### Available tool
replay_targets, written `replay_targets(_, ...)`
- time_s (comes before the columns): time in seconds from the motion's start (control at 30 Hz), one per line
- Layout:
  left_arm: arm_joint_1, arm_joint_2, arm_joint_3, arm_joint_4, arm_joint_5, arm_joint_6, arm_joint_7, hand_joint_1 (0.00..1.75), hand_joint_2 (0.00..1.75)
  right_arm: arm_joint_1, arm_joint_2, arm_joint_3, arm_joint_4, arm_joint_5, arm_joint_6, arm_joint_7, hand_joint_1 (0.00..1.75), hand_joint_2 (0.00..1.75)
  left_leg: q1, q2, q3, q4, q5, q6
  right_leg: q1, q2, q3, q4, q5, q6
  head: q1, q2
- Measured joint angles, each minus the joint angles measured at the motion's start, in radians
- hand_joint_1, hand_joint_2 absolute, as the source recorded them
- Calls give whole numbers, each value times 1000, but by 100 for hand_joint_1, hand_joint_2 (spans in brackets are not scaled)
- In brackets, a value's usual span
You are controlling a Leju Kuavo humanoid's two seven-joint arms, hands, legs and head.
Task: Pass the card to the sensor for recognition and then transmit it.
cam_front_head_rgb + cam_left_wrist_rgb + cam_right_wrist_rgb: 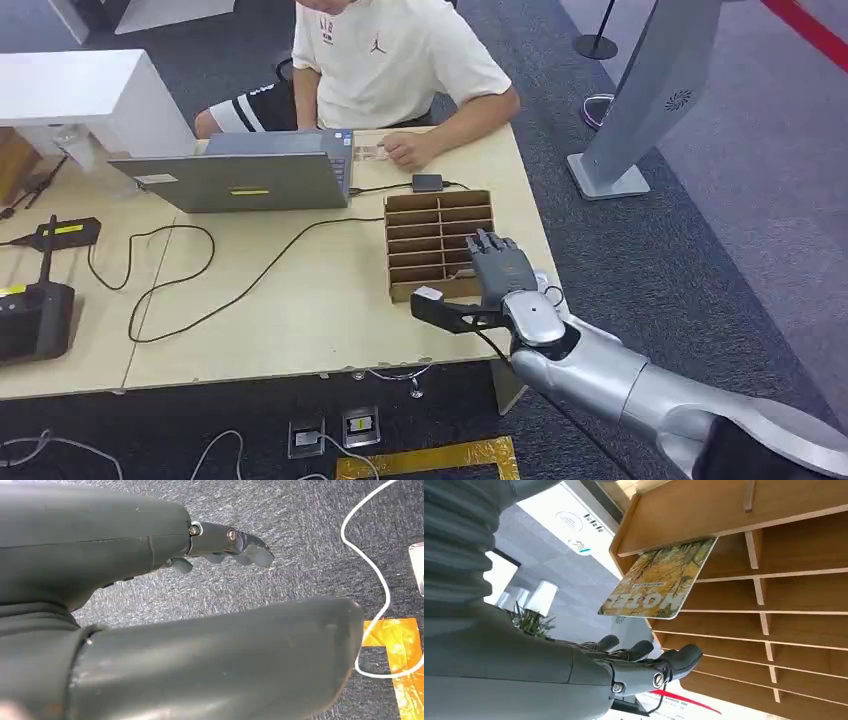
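So my right hand is up over the wooden slotted rack on the table, fingers spread apart and pointing toward the far side, holding nothing. From my right wrist camera the fingers hang just in front of the rack's dividers, not touching the card.

The card is the yellowish one with a tree print and big letters on it. It's sitting in one of the rack's end slots, one edge tucked in against the divider and the rest sticking out toward my hand. Close, but apart from my fingertips.

My left hand hangs over grey carpet, fingers curled in a bit with nothing in them as far as I can see. A white cable and some orange floor tape lie below it.

Rest of the table: a grey laptop opened toward a person in a white t-shirt sitting at the far side, one hand resting on the tabletop near a small black box. Black cables loop across the middle. A black device sits at the left edge.
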Motion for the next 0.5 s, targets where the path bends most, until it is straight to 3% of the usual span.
replay_targets(0.03, 0, 0, 0, 0, 0, 0, 0, 0, 0, 0, 0, 0, 2, 0, -1, 1, 175, 175, 0, 0, 0, 0, 0, 0, 0, 0, 0, 0, 0, 0, 0, 0)
replay_targets(0.5, 0, -5, -3, 0, 0, 0, 0, 0, 0, 1, 0, -1, 12, 7, -49, 6, 175, 175, 0, 0, 0, 0, 0, 0, 0, 0, 0, 0, 0, 0, 0, 0)
